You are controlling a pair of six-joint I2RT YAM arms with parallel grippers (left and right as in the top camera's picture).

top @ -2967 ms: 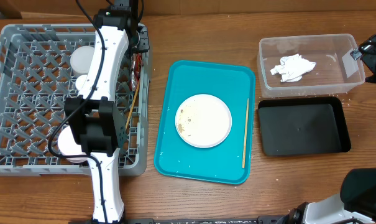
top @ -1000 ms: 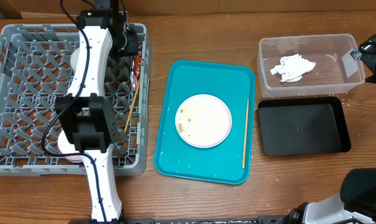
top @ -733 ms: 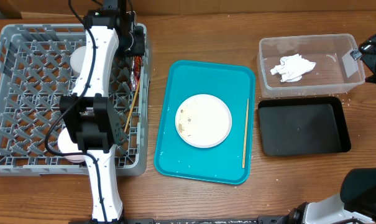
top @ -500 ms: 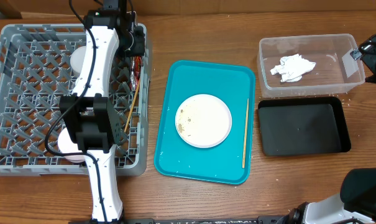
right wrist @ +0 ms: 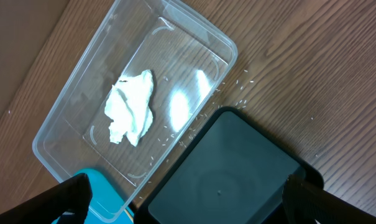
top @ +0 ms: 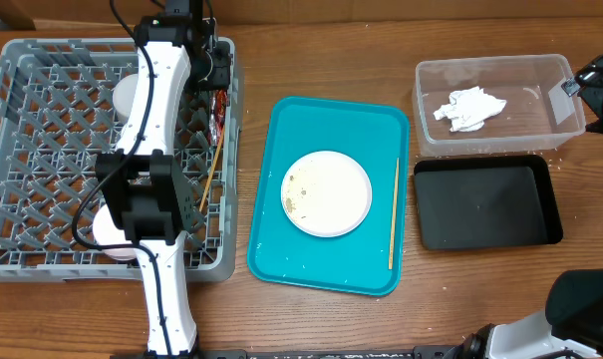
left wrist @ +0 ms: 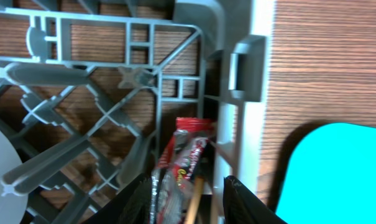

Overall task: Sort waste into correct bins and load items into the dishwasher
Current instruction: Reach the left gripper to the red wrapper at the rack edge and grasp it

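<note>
- While I am watching the left wrist view, I am judging the step in hand to be waste sorting. The left gripper (left wrist: 188, 202) is hanging over the sauce packet (left wrist: 183, 163), which is sitting inside the dish rack (left wrist: 237, 68). The packet is tucked against the rack's right wall near the far corner, where it does not belong.
- I am seeing the jaws part-way apart, one finger on each side of the packet with a gap on both sides. I am reading that as gripping nothing.
- I am also noticing a chopstick (left wrist: 196, 196) poking up just beside the packet. The frame edge is cutting off the lower ends of both, so I cannot say whether they are touching or how firmly the packet is wedged.
- I am keeping the right gripper (right wrist: 188, 202) spread wide and empty, hovering above the clear tub (right wrist: 175, 62) and the black tray (right wrist: 237, 168). The napkin (right wrist: 132, 106) is already lying in the tub.
- I am counting what is left on the teal tray (top: 281, 249): the plate (top: 327, 193) with food scraps (top: 293, 194) and the other chopstick (top: 393, 214). I am therefore judging the task well short of done.
- I am planning the next move as closing on the packet alone, keeping the chopstick out of the pinch. I would then lift straight up clear of the pegs and wall before carrying it across to the bins.
</note>
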